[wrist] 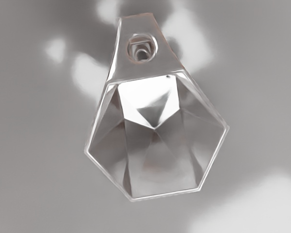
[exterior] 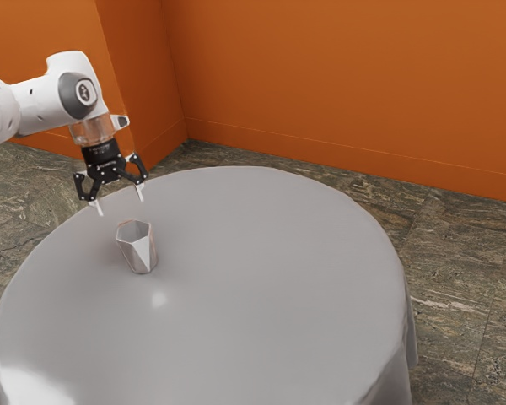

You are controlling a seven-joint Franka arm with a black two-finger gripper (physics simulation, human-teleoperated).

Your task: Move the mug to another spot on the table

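Note:
A faceted silver-grey mug [exterior: 137, 245] stands upright on the round grey table [exterior: 270, 278], toward the exterior view's left. My black gripper [exterior: 117, 196] hangs open a little above the mug and slightly behind it, fingers spread and empty. In the wrist view the mug [wrist: 155, 141] is seen from above, its hexagonal mouth open toward my hand and its flat handle [wrist: 141, 48] with a round hole sticking out from one side.
The table's surface stretches wide toward the exterior view's right and front, with its rim falling away at the edges. Orange walls [exterior: 337, 76] stand behind, over a stone-patterned floor [exterior: 464, 253].

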